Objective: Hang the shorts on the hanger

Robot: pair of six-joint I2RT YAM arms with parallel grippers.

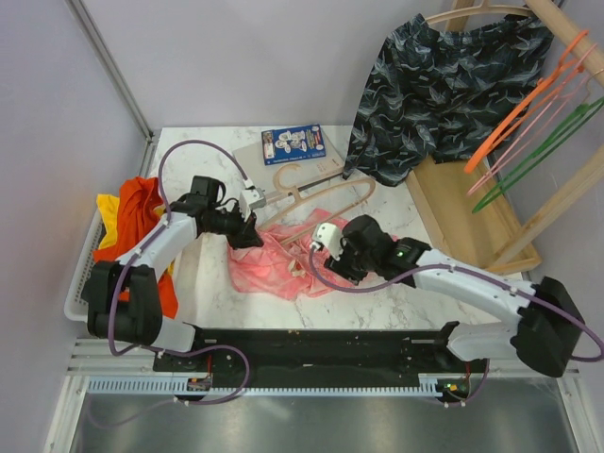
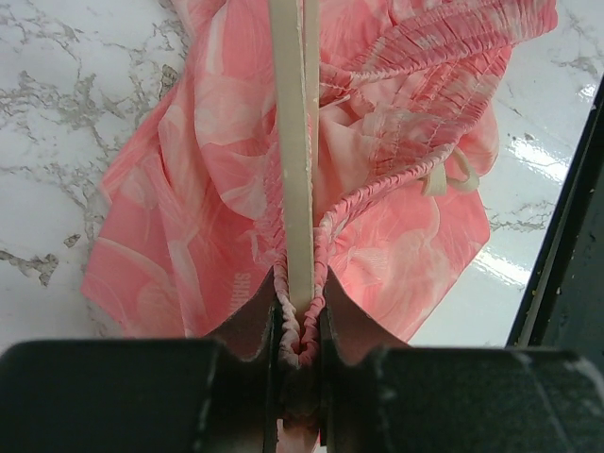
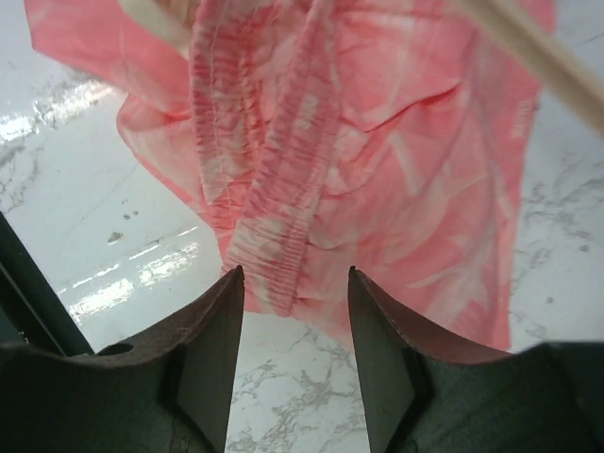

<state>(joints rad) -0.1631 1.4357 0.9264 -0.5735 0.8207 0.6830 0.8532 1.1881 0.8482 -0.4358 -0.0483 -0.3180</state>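
Two grippers work one heap of cloth. The left gripper [image 2: 300, 330] is clenched: its jaws pinch a fold of elastic waistband, and the pale bar of the hanger [image 2: 294, 142] ends just short of them. From there the bar runs straight ahead, its long axis in line with the gripper. The pink cloth spreads to both sides of it over the marble table [image 2: 57, 113], and the drawstring [image 2: 453, 175] loops ahead and to the right.

The right gripper [image 3: 294, 283] is released, its jaws apart and holding nothing. A bunched ridge of waistband lies directly ahead, its near end level with the fingertips and its length running away from them, leaning slightly right. Another stretch of the hanger crosses farther ahead on the right, above the cloth.

By my judgement this free arm is the nearer one to the loose waistband. A short advance would bring the ridge between its jaws, so it could be drawn toward the hanger's other end.
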